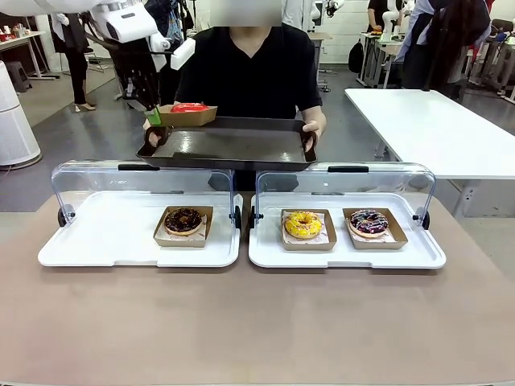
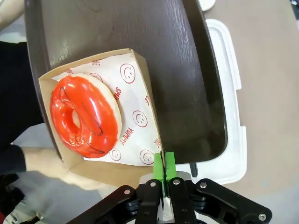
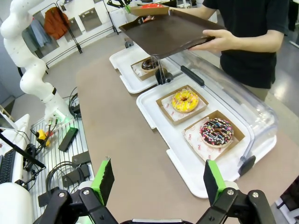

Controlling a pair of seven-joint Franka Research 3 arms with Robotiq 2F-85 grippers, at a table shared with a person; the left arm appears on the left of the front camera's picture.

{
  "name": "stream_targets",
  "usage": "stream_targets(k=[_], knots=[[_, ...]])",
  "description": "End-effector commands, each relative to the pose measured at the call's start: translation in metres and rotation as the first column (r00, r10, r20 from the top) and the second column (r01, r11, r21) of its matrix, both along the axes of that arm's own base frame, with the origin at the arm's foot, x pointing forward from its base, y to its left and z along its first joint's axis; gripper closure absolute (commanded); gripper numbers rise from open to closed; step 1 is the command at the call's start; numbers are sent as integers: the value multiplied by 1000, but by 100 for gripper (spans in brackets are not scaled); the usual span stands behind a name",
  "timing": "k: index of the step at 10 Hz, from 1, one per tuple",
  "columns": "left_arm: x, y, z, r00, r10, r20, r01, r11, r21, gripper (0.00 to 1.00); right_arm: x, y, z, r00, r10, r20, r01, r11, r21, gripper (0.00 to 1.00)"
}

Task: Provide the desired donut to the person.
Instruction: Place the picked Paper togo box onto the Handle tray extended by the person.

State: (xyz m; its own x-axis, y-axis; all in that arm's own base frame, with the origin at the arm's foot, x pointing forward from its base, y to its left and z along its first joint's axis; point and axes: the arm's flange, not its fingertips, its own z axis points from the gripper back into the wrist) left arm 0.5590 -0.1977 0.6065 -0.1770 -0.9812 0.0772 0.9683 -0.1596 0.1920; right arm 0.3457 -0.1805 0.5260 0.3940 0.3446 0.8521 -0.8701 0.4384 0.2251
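A red-glazed donut (image 2: pixel 85 115) lies in a brown paper tray (image 2: pixel 135 121) lined with smiley-print paper. My left gripper (image 2: pixel 163 169) is shut on the near edge of that paper tray and holds it over the left end of a dark serving tray (image 1: pixel 229 145). The person (image 1: pixel 249 68) in a black shirt holds the serving tray with both hands across the table. The donut and its paper tray (image 1: pixel 183 113) sit at the serving tray's far left corner, beside my left gripper (image 1: pixel 153 117). My right gripper (image 3: pixel 159 182) is open above the table's near side, with nothing between its fingers.
Two white display trays with raised clear lids lie on the brown table. The left one (image 1: pixel 105 241) holds a chocolate donut (image 1: pixel 183 220). The right one (image 1: pixel 346 256) holds a yellow donut (image 1: pixel 303 224) and a dark sprinkled donut (image 1: pixel 368 222). A white table (image 1: pixel 434 129) stands back right.
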Motion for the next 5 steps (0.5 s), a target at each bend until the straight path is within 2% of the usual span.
stream_targets(k=[1,5], knots=[[13,-4,-1,998,48,-29,-48,998,-27,98,1,1,0,1000,5,14,-6,1000,21,0],[34,-4,-23,995,91,-41,-91,996,-6,98,1,1,0,1000,5,14,-6,1000,21,0]])
